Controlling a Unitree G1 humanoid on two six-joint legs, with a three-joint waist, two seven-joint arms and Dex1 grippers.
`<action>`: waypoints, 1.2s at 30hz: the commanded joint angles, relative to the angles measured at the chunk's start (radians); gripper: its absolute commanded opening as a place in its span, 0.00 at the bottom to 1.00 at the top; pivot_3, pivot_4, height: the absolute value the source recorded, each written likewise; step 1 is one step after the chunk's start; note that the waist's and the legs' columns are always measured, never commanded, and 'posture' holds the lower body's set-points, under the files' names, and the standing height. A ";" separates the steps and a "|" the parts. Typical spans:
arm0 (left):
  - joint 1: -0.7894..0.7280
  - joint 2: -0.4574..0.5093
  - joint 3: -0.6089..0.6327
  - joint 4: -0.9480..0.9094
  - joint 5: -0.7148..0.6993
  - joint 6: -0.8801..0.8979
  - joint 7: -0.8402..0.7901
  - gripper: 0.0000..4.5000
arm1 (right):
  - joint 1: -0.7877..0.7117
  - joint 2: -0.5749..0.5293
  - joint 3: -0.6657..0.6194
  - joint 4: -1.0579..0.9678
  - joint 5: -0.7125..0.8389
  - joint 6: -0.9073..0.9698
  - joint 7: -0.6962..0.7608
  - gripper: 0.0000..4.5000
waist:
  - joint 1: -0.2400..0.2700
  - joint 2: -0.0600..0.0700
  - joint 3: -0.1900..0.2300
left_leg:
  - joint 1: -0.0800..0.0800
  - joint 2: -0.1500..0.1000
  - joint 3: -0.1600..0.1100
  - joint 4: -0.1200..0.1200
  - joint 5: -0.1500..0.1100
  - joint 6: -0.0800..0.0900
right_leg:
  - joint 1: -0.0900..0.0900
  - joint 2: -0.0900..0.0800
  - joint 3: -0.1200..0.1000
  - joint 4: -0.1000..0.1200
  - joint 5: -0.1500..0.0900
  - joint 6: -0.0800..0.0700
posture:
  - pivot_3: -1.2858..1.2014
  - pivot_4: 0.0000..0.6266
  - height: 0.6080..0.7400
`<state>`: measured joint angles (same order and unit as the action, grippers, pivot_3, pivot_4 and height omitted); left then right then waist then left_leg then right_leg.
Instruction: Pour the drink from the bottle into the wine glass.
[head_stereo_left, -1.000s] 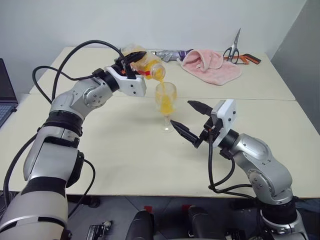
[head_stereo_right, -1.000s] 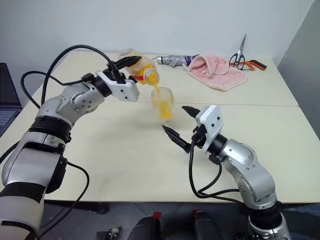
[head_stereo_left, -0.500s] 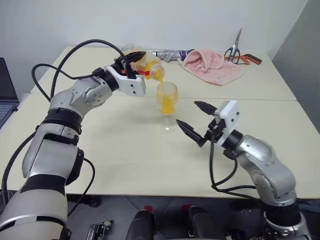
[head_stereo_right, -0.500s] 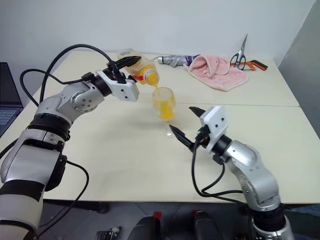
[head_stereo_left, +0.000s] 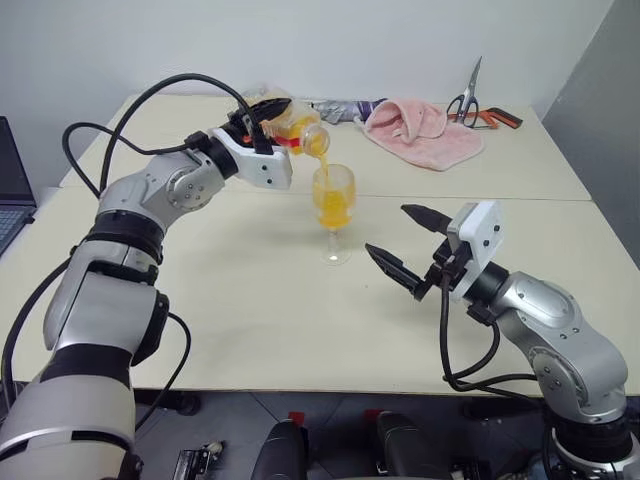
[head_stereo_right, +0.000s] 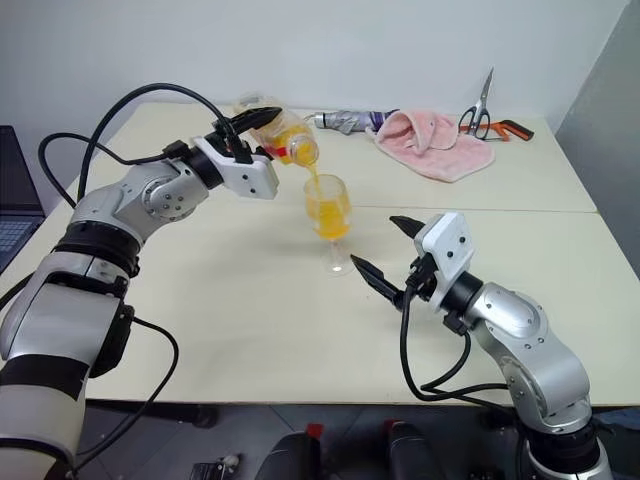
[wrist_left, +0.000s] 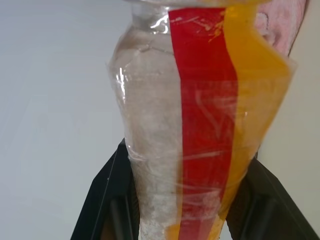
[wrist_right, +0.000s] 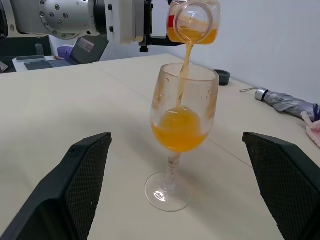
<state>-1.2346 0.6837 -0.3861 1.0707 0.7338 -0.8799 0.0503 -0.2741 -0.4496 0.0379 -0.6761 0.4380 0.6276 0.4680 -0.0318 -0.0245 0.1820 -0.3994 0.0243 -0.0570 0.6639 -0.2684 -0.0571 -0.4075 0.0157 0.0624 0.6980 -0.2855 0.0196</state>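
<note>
My left gripper (head_stereo_left: 268, 115) is shut on the bottle (head_stereo_left: 293, 131), which is tipped mouth-down over the wine glass (head_stereo_left: 333, 205). A thin orange stream of the drink (wrist_right: 186, 52) runs from the bottle's mouth into the bowl, where the drink (wrist_right: 178, 130) pools about a third deep. The glass stands upright on the table (head_stereo_left: 240, 300). Up close, the bottle (wrist_left: 200, 110) shows its red stripe and orange liquid on one side. My right gripper (head_stereo_left: 407, 243) stands open a short way to the right of the glass, touching nothing.
At the back of the table lie a pink towel (head_stereo_left: 420, 128), scissors (head_stereo_left: 468, 100) with an orange-handled tool (head_stereo_left: 500, 119), and a folded umbrella (head_stereo_left: 340, 107). A small dark cap (wrist_right: 222, 77) lies behind the glass. A laptop (head_stereo_left: 10, 180) sits at the far left.
My right gripper has drawn back to the right, away from the glass's foot. The drink in the glass has risen a little. The bottle stays tipped in place.
</note>
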 joint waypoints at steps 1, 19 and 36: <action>-0.051 0.008 0.006 -0.004 -0.004 -0.006 0.031 0.38 | 0.004 0.001 -0.009 -0.050 0.008 -0.005 -0.013 1.00 | 0.000 0.000 0.000 | 0.000 0.000 0.000 0.000 0.000 0.000 | 0.000 0.000 0.000 0.000 0.000 0.000 | 0.52 0.24 1.00; -0.060 0.004 0.001 0.000 0.000 -0.007 0.042 0.38 | 0.016 0.005 0.018 -0.054 0.016 -0.009 -0.020 1.00 | 0.000 0.000 0.000 | 0.000 0.000 0.000 0.000 0.000 0.000 | 0.000 0.000 0.000 0.000 0.000 0.000 | 0.52 0.24 1.00; -0.065 -0.008 -0.004 0.015 0.006 -0.006 0.052 0.38 | 0.026 0.014 0.037 -0.054 0.010 -0.019 -0.014 1.00 | 0.000 0.000 0.000 | 0.000 0.000 0.000 0.000 0.000 0.000 | 0.000 0.000 0.000 0.000 0.000 0.000 | 0.52 0.24 1.00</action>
<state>-1.2605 0.6735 -0.3905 1.0942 0.7469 -0.8809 0.0774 -0.2465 -0.4365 0.0775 -0.6815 0.4461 0.6286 0.4533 -0.0318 -0.0246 0.1820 -0.3994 0.0242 -0.0570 0.6644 -0.2683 -0.0571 -0.4075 0.0157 0.0622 0.6983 -0.2854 0.0196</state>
